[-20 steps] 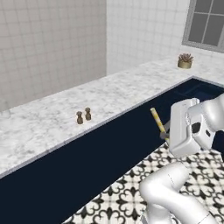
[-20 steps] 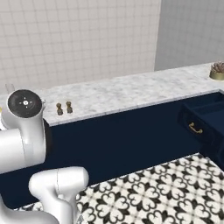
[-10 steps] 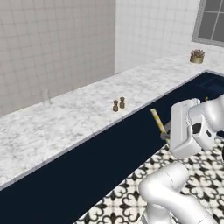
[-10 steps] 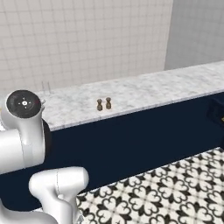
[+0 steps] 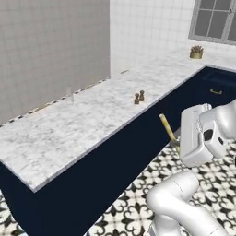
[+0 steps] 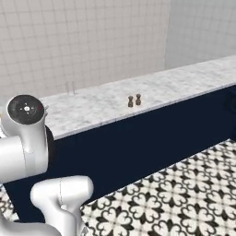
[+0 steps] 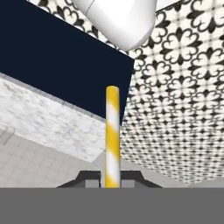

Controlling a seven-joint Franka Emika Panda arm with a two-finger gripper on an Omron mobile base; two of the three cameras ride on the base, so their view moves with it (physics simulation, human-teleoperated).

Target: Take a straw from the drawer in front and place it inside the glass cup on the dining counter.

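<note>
Sliding across the views since a moment ago, the long marble desk (image 5: 87,120) now shows its near end as the base drives along it. Its tool (image 7: 112,179) is clamped on the yellow-and-white striped straw (image 7: 112,135), held out over the patterned floor (image 5: 138,203) beside the desk's navy base. Toward the desk's far edge stands the glass cup (image 5: 70,95); two small brown shakers (image 5: 139,97) sit near its front edge, the drawer (image 5: 217,84) beyond its far end.

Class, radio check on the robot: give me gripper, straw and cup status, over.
Gripper shut on the straw, held out over the floor. Glass cup stands on the dining counter, apart from the arm. Two small brown shakers stand on the counter, away from the cup.
</note>
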